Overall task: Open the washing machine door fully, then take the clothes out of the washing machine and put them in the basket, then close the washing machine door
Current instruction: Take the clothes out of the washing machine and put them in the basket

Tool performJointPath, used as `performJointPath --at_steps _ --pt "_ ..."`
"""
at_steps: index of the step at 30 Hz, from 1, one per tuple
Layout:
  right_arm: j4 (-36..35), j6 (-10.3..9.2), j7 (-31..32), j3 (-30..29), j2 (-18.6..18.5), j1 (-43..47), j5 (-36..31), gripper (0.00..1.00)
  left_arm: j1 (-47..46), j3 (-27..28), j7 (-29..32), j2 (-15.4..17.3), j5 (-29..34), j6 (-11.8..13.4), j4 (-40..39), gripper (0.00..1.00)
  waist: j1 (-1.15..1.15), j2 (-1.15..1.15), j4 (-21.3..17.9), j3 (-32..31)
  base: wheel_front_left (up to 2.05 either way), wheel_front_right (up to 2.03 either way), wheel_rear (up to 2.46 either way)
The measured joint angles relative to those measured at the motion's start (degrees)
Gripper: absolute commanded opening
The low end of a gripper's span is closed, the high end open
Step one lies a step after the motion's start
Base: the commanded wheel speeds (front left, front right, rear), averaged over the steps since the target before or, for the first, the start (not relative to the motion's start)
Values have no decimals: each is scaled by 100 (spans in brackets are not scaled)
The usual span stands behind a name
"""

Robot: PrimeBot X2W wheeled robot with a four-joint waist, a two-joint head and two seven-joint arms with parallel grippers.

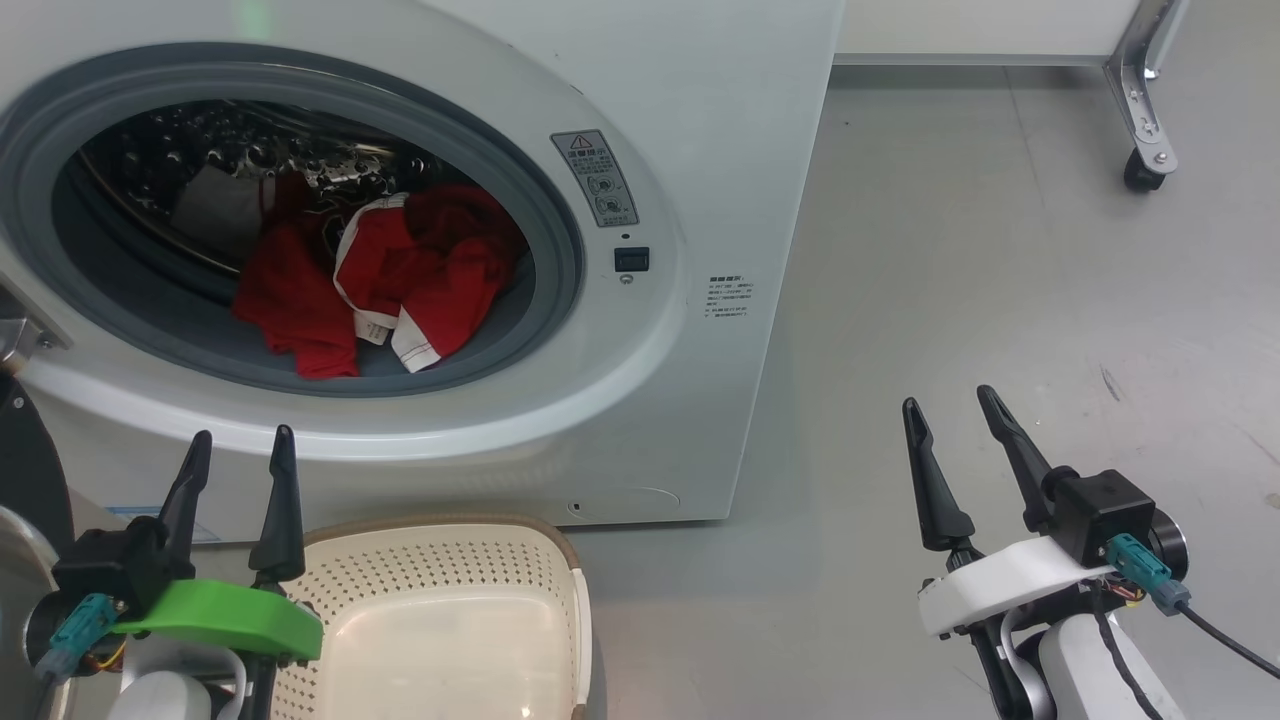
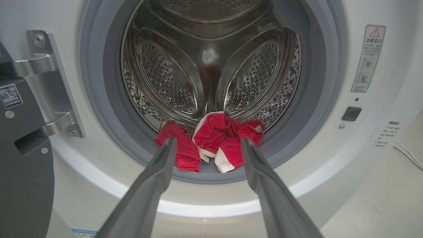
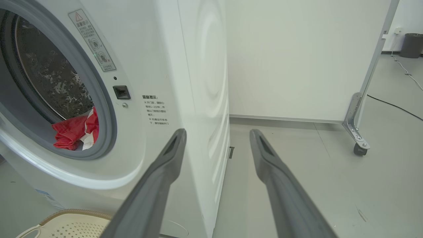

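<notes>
The washing machine (image 1: 700, 150) stands wide open. The washing machine door (image 2: 23, 185) is swung off to the left, and its dark inner face and metal hinge (image 2: 49, 96) show at the edge of the left wrist view. The clothes (image 1: 400, 280) lie inside in a bright red heap with white trim, slumped at the bottom front of the steel drum (image 2: 211, 66). They spill onto the lower lip of the grey gasket (image 1: 560, 250), and one white-edged hem hangs over it.

The left gripper (image 1: 243, 433) hovers low in front of the machine, below the porthole. Its two dark fingers are spread apart with nothing between them — in its own wrist view the pair frames the red heap without touching it. The right gripper (image 1: 948, 397) sits well off to the right over the bare grey floor (image 1: 1000, 300), past the machine's corner. Its fingers are parted too and grip nothing.

The basket (image 1: 450, 600) stands on the floor just in front of the machine, under the porthole and right beside the left gripper, with its cream perforated wall and brown rim in view.

On the machine's white front, right of the opening, are a warning label (image 1: 595, 178) and a small dark latch slot (image 1: 631, 259). Far back on the right — a black caster (image 1: 1143, 170) under a white panel's metal leg.
</notes>
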Motion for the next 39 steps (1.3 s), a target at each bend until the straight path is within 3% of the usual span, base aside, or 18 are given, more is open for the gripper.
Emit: performJointPath --at_steps 20,32,39 --pt "-11 43 0 79 20 -1 -24 100 0 36 0 79 153 26 -33 100 0 0 -67 156 0 0 0" --pt "-120 42 0 308 20 -44 -40 100 -65 225 113 464 366 310 -226 100 0 0 -274 710 0 0 0" --pt "-260 27 -1 497 21 -253 59 100 -610 422 331 765 512 424 -341 100 0 0 -506 1151 0 0 0"
